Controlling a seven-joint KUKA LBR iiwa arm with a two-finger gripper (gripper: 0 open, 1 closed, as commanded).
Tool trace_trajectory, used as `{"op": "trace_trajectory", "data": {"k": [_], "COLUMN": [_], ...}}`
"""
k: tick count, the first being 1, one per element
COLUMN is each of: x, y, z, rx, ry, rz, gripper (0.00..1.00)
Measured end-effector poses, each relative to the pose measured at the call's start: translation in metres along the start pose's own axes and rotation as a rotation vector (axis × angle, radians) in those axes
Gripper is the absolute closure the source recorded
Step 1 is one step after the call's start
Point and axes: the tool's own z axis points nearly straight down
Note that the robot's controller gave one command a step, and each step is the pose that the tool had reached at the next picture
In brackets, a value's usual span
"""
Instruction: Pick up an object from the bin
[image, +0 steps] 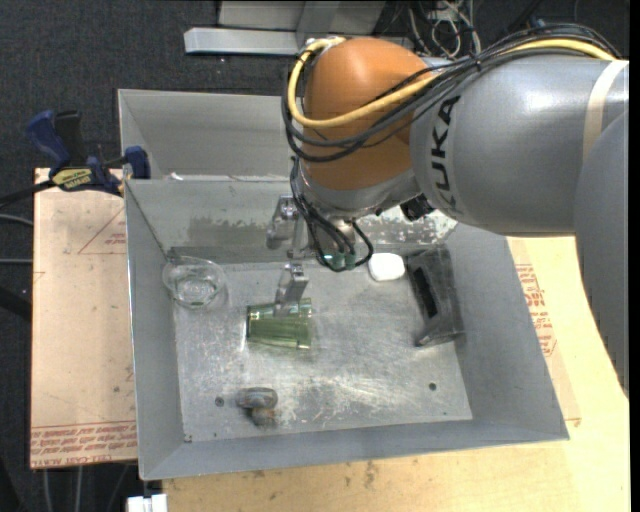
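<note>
My tool (293, 292) hangs with the green see-through block (280, 329) right beneath its tip; apart or together, I can't tell. The block looks light, stiff and slick, so I'd grip across its narrow sides.

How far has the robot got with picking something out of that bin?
Nothing looks lifted yet. The gripper is down in the bin, right by the green see-through block in the middle. Gripping and lifting remain; the clear cup and dark bracket lie untouched.

A clear cup (194, 282) lies left, a white lump (385, 267) beside a dark bracket (435, 297) right, a grey pebble (259, 402) in front.
</note>
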Motion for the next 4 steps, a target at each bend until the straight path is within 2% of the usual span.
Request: {"op": "trace_trajectory", "data": {"k": [1, 2, 3, 4], "x": [-0.002, 0.052, 0.05, 0.038], "y": [-0.001, -0.021, -0.062, -0.07], "z": [-0.004, 0.042, 0.063, 0.093], "rx": [-0.001, -0.001, -0.001, 0.003], "ry": [-0.007, -0.011, -0.003, -0.016], "rz": [0.003, -0.051, -0.219, -0.265], "gripper": [0.0, 0.0, 0.0, 0.0]}}
